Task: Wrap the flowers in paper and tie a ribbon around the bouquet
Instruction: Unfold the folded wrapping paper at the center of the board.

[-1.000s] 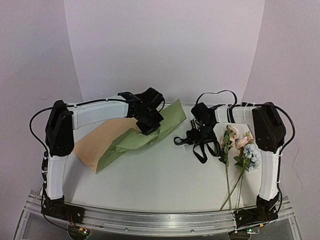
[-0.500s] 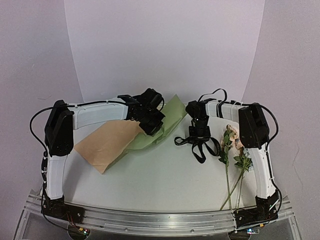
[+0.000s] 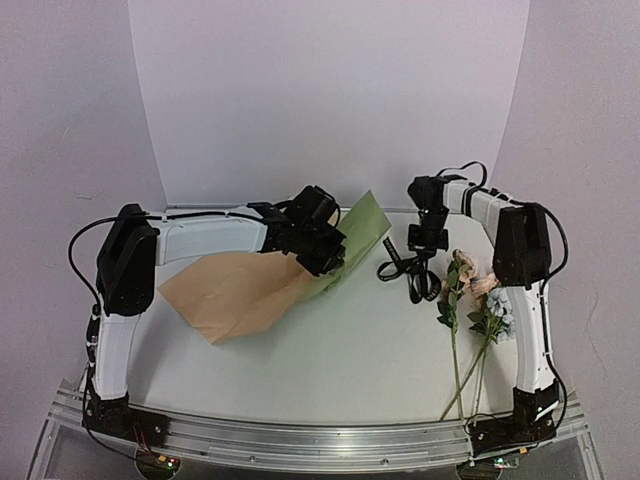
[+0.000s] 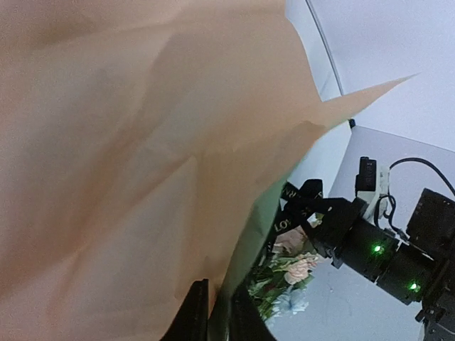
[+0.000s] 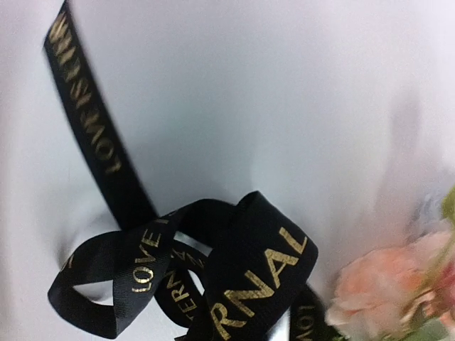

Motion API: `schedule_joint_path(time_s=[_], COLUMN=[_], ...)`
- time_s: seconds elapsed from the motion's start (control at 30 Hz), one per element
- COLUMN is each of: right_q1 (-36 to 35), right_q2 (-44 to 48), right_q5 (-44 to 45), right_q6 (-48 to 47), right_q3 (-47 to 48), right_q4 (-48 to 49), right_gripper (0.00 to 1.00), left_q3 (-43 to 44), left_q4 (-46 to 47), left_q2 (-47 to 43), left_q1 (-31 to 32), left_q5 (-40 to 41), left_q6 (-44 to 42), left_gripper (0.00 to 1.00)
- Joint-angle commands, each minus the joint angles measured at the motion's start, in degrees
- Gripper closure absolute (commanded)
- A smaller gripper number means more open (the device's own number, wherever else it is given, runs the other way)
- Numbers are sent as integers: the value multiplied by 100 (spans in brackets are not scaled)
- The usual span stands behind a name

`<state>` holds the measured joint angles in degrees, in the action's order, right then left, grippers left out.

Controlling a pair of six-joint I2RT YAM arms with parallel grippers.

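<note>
Lying between paper (image 3: 235, 292) and flowers (image 3: 482, 296), ribbon (image 3: 408, 270)

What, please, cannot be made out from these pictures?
Left wrist: creased tan-and-olive paper sheet fills much of the frame, hiding most of the table; bottom edge crops the left fingers.
Right wrist: right fingers out of frame; narrow black gold-lettered ribbon slightly blurred, cropped at the bottom.
Top: whether they pinch it is too small; right arm covers part of the pale artificial flowers.
</note>
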<state>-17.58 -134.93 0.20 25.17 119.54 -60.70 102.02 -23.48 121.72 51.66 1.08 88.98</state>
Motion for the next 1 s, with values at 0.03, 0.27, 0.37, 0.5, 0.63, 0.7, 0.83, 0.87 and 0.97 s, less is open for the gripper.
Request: schedule_joint_path(time_s=[0.03,0.27,0.37,0.5,0.63,0.7,0.83,0.87,0.97], right_q1=[695,1000,1060,1173,1441,1504,1494,1486,1378], right_q2=[392,459,443,564,765,809,893,957,1323], right_q5=[213,505,633,1333,1512,1299,407,209,-144], right_q6=[-116,-29,-45,-87,28,11,-52,-33,23], right_q3=[765,615,694,707,548,501,415,306,-174], right_q4=[91,210,230,157,109,106,115,120,174], right_gripper=[100,100,100,100,100,100,86,76,45], left_q3=[454,514,524,279,-493,-825,-1440,-1560,-1717], left_q4=[711,1297,1436,1382,1479,1398,1252,1203,1031], left_q2=[462,468,309,-71,-386,-400,-489,-479,-310], left_q1=[186,196,182,61,-353,-579,-851,-919,-1025], left_q5=[-460,-851,-960,-889,-1157,-1305,-1302,-1344,-1554], left_q6=[-212,-986,-1501,-2050,-2080,-2111,-2614,-2749,-3017], left_gripper=[67,13,3,0,1,2,3,3,3])
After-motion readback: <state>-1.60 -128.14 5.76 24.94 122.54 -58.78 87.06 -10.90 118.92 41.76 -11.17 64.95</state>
